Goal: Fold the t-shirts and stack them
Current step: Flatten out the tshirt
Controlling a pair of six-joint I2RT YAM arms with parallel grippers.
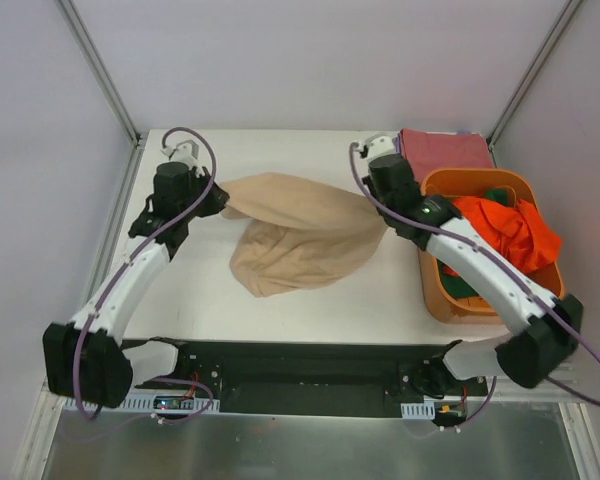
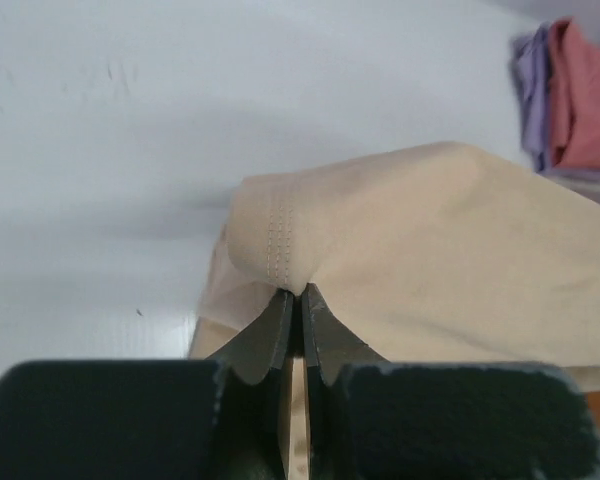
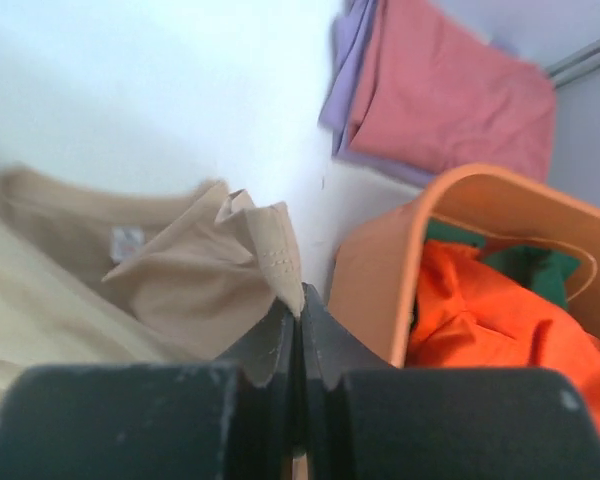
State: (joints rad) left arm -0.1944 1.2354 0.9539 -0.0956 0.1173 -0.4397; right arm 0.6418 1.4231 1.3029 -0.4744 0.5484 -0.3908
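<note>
At the centre of the table [image 1: 280, 150], seen from the top external camera, the beige t-shirt [image 1: 300, 240] spans between the two arms, its bulk sagging in a rounded heap toward the near edge. From above, the left gripper [image 1: 223, 205] meets the cloth's left end and the right gripper [image 1: 380, 218] its right end. The wrist views confirm the grasp. In the left wrist view the fingers are pressed together on a stitched hem fold, and in the right wrist view they pinch a stitched corner, with the neck label [image 3: 127, 242] visible beyond. The orange tub [image 1: 435, 290] stands at the table's right side, holding the bright orange t-shirt [image 1: 505, 230] and the dark green t-shirt [image 1: 498, 195]. Behind the tub, in the far right corner, lies the folded dusty red t-shirt [image 1: 445, 150]. The wrist views alone show clearly the lavender t-shirt [image 3: 350, 50] folded beneath it.
</note>
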